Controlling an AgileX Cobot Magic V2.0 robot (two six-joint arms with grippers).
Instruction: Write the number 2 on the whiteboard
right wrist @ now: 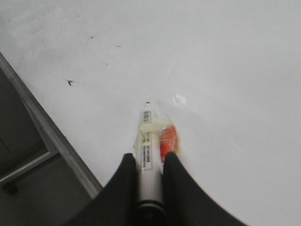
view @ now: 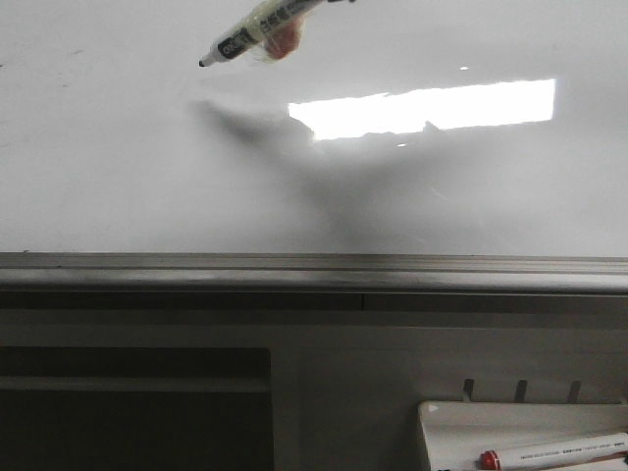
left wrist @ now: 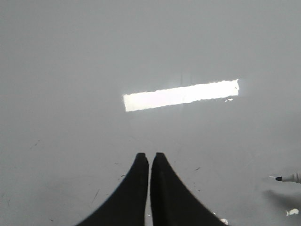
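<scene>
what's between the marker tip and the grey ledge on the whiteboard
Bare whiteboard, apart from the marker's shadow, down to the ledge. No stroke is drawn there. The front view shows it.

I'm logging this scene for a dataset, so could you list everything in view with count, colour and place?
whiteboard: one, glossy white, fills the upper front view; no digit drawn on it yet.
light reflection: one, bright white rectangle, on the board's right half.
metal ledge: one, grey, along the board's lower edge.
black marker: one, white barrel with black tip, above the board at top centre, tip pointing left.
tray: one, white, bottom right below the ledge.
red-capped marker: one, white barrel, lying in the tray.
left gripper: black jaws closed, empty.
right gripper: black jaws clamped on the black marker.
</scene>
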